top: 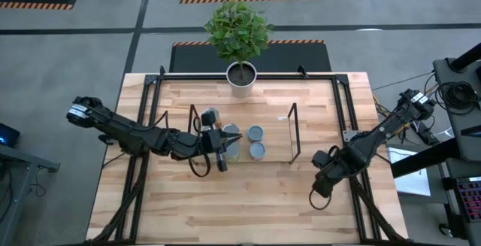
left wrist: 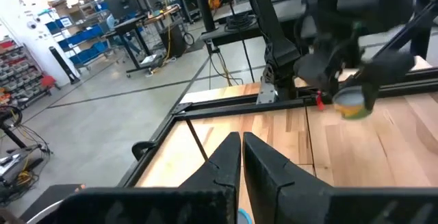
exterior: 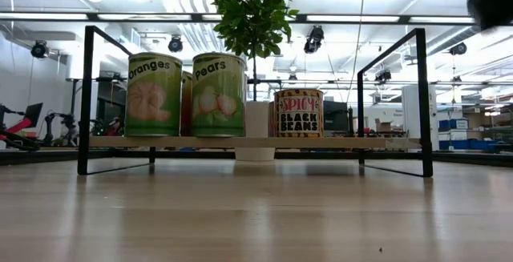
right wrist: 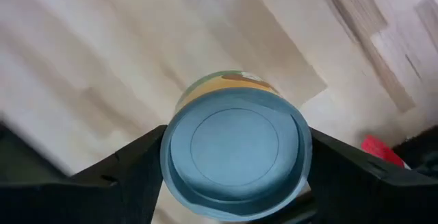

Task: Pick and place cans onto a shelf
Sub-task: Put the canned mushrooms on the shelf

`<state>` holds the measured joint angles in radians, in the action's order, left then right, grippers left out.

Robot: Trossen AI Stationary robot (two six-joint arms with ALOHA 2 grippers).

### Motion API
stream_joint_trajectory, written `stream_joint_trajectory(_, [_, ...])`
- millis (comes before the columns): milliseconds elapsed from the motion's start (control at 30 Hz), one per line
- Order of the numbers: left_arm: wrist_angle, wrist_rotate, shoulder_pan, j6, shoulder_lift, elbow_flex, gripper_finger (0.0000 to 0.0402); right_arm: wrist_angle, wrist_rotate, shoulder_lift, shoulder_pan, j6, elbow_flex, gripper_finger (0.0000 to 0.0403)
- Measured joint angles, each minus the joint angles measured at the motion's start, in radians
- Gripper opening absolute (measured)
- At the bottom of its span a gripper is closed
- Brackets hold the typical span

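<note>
My right gripper [right wrist: 233, 166] clamps a can [right wrist: 234, 145] above the table [top: 301, 201]; left gripper [left wrist: 242, 157] closed, over the shelf [top: 292, 133].

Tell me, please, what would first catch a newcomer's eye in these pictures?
Probably the green-labelled Oranges can and Pears can on the low black wire shelf with a light wood board mid-table. Next, the right pincer, near the table's right edge, clasping a blue-topped yellow-sided can.

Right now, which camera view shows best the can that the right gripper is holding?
The right wrist view: the can fills the picture, between the right gripper's fingers. The left wrist view shows it small and blurred. In the high view the arm hides it; the low view misses it.
</note>
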<state>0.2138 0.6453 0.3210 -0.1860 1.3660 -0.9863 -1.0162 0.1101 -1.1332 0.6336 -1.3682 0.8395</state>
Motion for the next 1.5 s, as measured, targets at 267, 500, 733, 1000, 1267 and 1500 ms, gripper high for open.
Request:
stream_joint_trajectory(267, [-0.110,0.000,0.010,0.069,-0.046,0.001,0.0000,-0.006,-0.150,-0.003,0.123,0.035,0.236,0.0288])
stream_joint_trajectory(500, [-0.204,0.000,0.029,0.129,-0.102,0.002,0.0000,0.010,-0.365,-0.053,0.185,0.164,0.453,0.0289])
stream_joint_trajectory(733, [-0.199,-0.001,0.075,0.102,-0.203,0.012,0.0000,-0.012,-0.428,-0.189,0.133,0.421,0.675,0.0290])
stream_joint_trajectory(1000, [-0.094,-0.002,0.103,0.094,-0.338,0.136,0.0000,-0.239,-0.417,-0.381,-0.013,0.638,0.904,0.0290])
stream_joint_trajectory(1267, [-0.032,-0.001,0.102,0.102,-0.463,0.237,0.0000,-0.340,-0.320,-0.483,-0.186,0.844,0.982,0.0290])
stream_joint_trajectory(1500, [-0.032,-0.001,0.102,0.117,-0.479,0.245,0.0000,-0.341,-0.267,-0.513,-0.314,0.978,0.959,0.0290])
